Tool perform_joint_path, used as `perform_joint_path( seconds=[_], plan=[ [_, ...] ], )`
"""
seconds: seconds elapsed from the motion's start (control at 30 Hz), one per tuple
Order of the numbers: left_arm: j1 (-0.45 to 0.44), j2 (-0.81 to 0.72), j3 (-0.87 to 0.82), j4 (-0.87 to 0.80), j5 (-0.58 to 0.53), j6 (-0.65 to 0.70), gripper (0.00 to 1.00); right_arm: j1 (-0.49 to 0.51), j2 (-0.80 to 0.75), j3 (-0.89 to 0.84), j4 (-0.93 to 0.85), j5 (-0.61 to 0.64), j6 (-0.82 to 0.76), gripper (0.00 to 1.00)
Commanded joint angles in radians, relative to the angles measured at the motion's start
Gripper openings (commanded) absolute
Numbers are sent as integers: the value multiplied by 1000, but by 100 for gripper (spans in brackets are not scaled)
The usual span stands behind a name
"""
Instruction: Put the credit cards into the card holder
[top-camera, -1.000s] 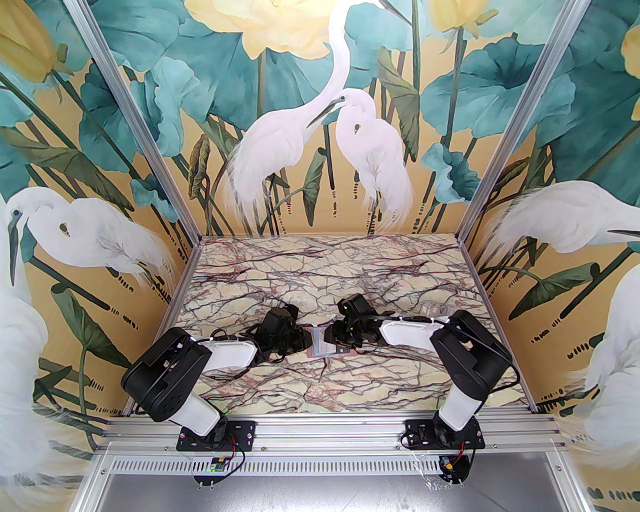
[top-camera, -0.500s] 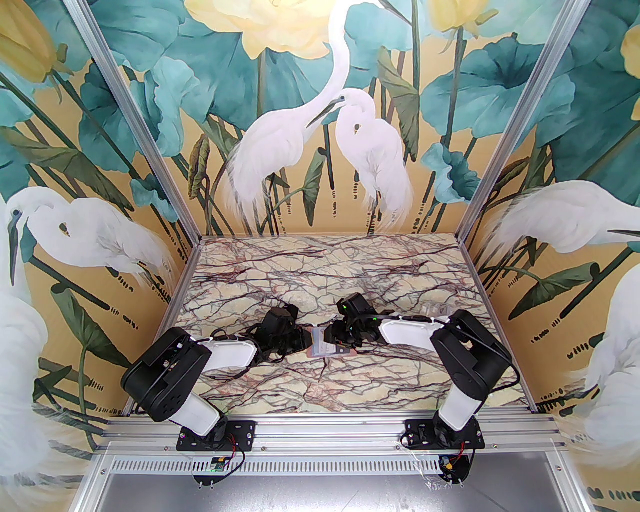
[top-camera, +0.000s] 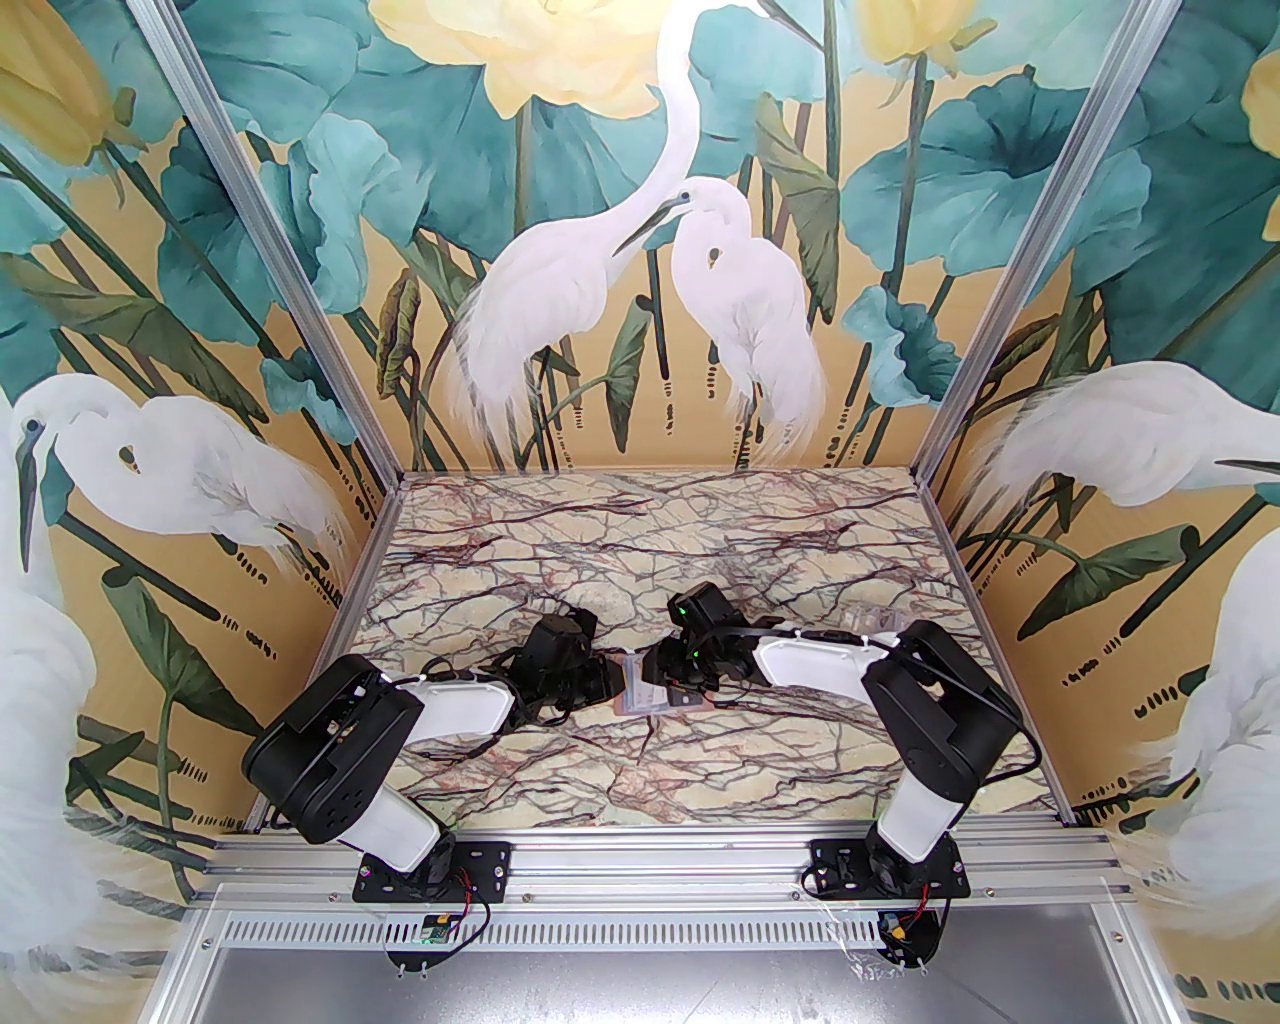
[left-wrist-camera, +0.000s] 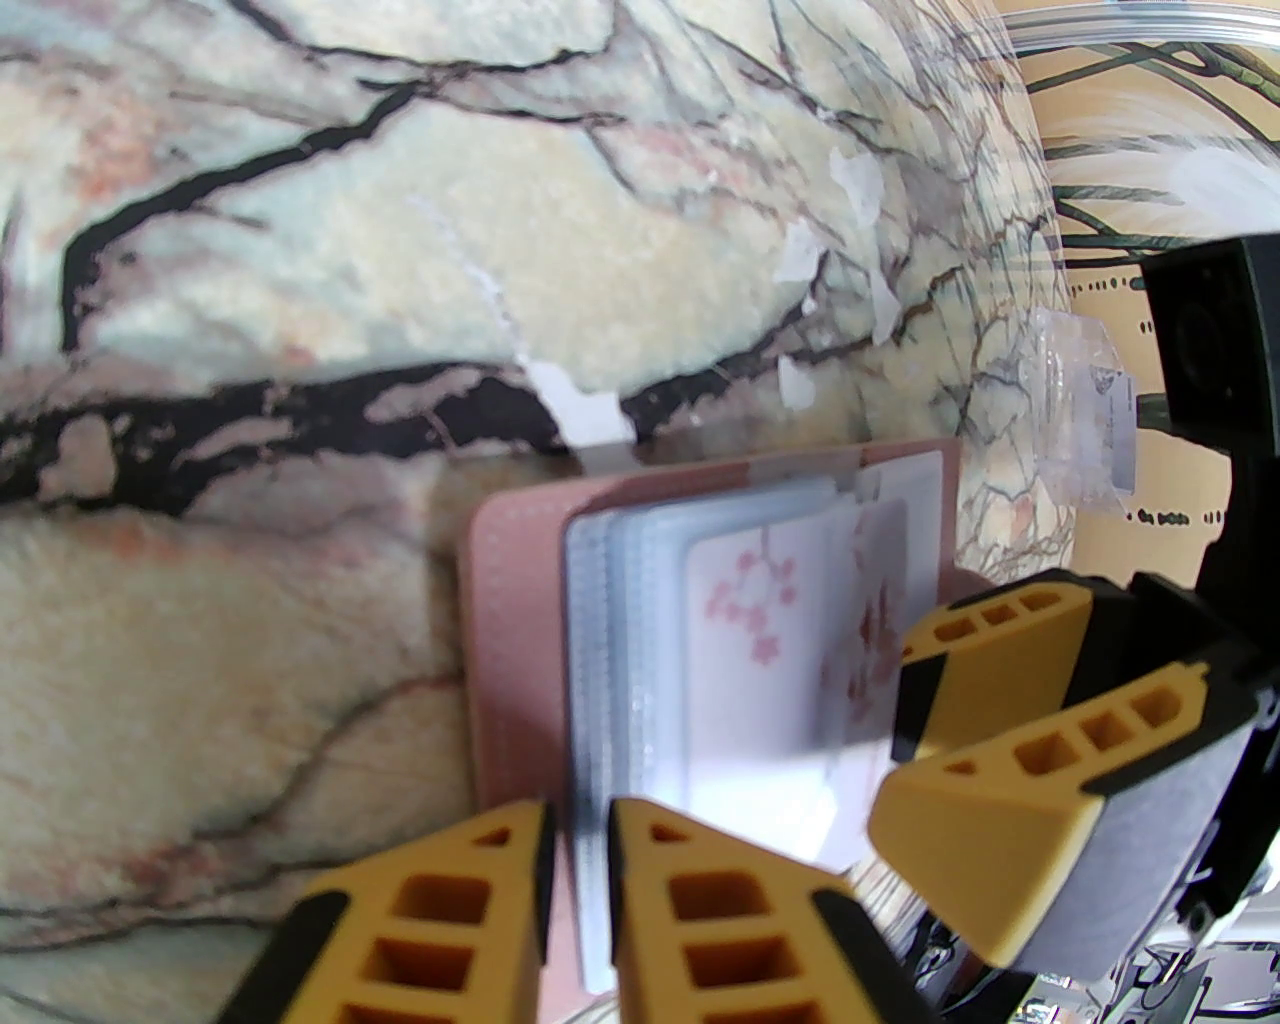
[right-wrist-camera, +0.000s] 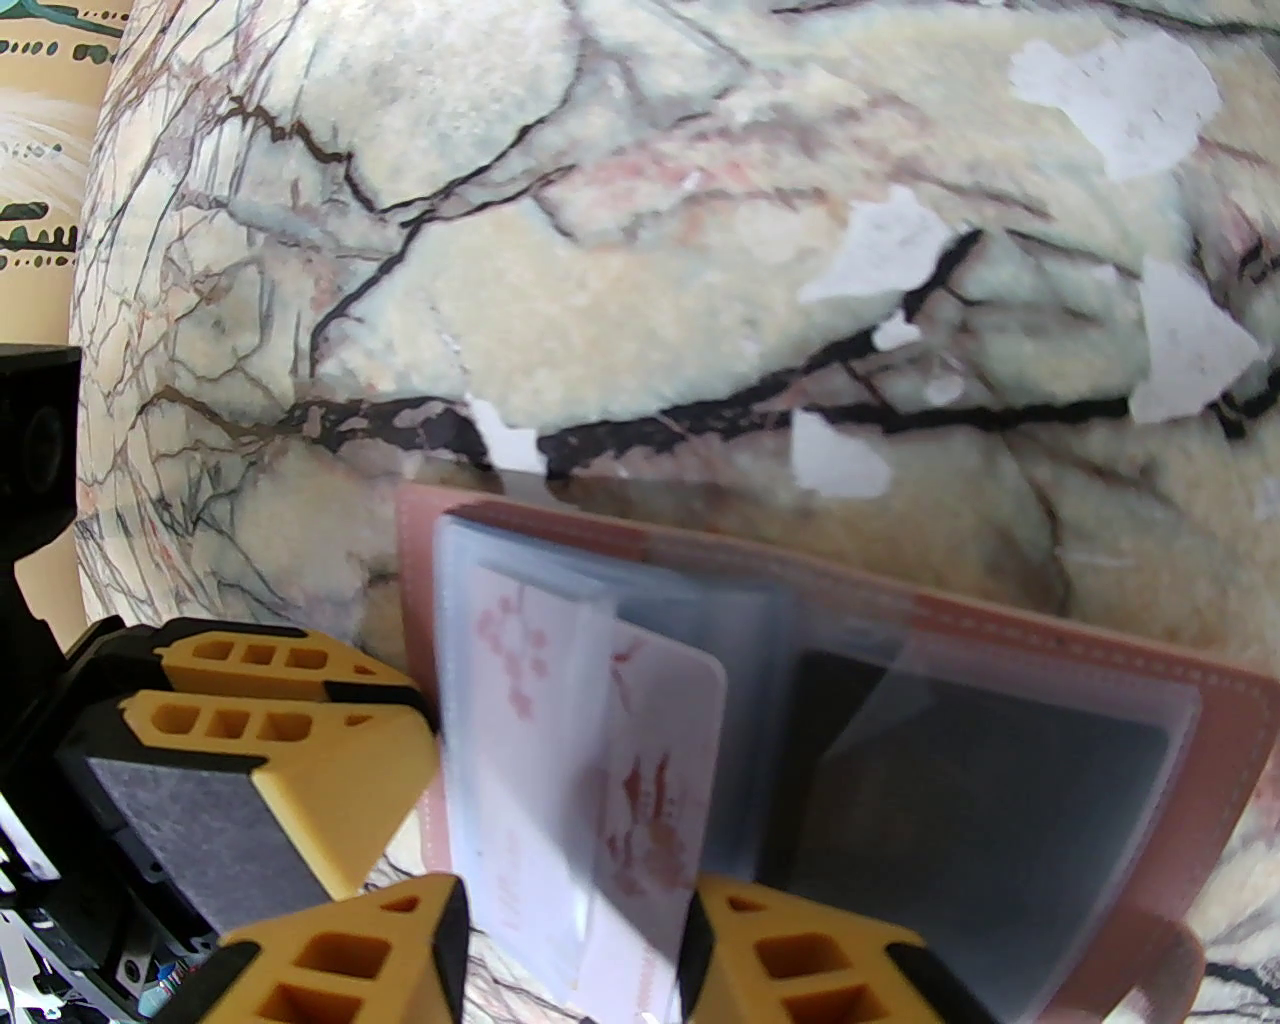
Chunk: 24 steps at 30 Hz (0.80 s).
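Marble table (top-camera: 650, 540): open card holder (left-wrist-camera: 510, 620) lies long axis left-right. Left gripper (left-wrist-camera: 578, 810) pinches its sleeves, and right gripper (right-wrist-camera: 575, 890) is open over a blossom-printed credit card (right-wrist-camera: 650, 750). The right wrist view adds a dark pocket (right-wrist-camera: 980, 780).

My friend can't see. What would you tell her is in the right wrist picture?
The right gripper is open over a white card with pink blossoms at the clear sleeves of an open pink holder, which lies on a marble table. The left gripper sits at the holder's left edge.
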Motion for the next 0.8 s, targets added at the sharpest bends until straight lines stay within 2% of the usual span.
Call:
perform_joint_path(
  seconds=[0.0,0.37,0.77],
  plan=[
    [0,33,-26,-30,-25,-1,20,11,28,20,-8,14,-14,42],
    [0,34,-25,-31,-25,-1,20,22,58,50,-10,12,-14,42],
    [0,33,-27,-30,-25,-1,20,36,76,117,-97,51,-58,42]
  ],
)
